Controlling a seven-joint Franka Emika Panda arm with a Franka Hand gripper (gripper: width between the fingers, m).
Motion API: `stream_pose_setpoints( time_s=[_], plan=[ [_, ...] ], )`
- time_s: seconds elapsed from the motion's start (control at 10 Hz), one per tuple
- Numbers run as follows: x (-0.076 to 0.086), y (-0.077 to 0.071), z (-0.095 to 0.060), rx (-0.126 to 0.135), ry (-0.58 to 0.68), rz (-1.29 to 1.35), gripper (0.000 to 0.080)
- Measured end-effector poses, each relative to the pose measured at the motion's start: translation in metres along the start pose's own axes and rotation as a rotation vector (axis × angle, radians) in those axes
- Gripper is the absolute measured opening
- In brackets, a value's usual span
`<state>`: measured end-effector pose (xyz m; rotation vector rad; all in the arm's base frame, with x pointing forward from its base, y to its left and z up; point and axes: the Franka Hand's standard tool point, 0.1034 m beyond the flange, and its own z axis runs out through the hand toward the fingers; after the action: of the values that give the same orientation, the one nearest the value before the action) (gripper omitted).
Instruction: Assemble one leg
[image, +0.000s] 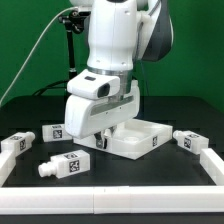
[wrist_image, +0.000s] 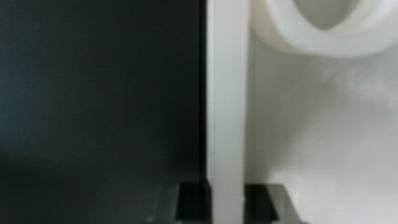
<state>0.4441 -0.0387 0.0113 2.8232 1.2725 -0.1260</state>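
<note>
Overall light: bright and even, from above; the white arm (image: 112, 40) stands out cleanly against the black worktop (image: 25, 120).
Shadows: soft and short, with grey shade on the tabletop (image: 128, 150) beneath the arm's wrist.
Glare: in the wrist view the tabletop's white wall (wrist_image: 224, 100) is nearly washed out.
Exterior sharpness: slightly soft but fairly clean, so the tags read as black-and-white patterns.
Wrist focus: soft throughout; the end effector (wrist_image: 226, 200) shows as dark blurs, and the worktop looks mottled grey-blue.
</note>
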Motion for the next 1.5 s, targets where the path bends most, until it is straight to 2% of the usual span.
stream_pose_setpoints(
  time_s=[0.2,0.4,0.5,0.6,0.7,0.9,1.2,1.3,1.5],
  plan=[
    [0.0,-0.008,-0.013,0.02,-0.01,0.154,0.0048],
    [0.006,-0.016,-0.039,0.106,-0.11,0.412,0.0048],
    [0.013,-0.008,-0.05,0.124,-0.131,0.421,0.0048],
    [0.015,-0.001,-0.055,0.132,-0.135,0.44,0.0048],
    [0.019,0.002,-0.056,0.135,-0.144,0.612,0.0048],
    [0.029,0.012,-0.055,0.115,-0.133,0.719,0.0048],
    [0.03,0.009,-0.053,0.11,-0.149,0.916,0.0048],
    [0.031,0.009,-0.05,0.114,-0.156,1.002,0.0048],
    [0.038,0.024,-0.032,0.129,-0.162,1.12,0.0048]
  ],
)
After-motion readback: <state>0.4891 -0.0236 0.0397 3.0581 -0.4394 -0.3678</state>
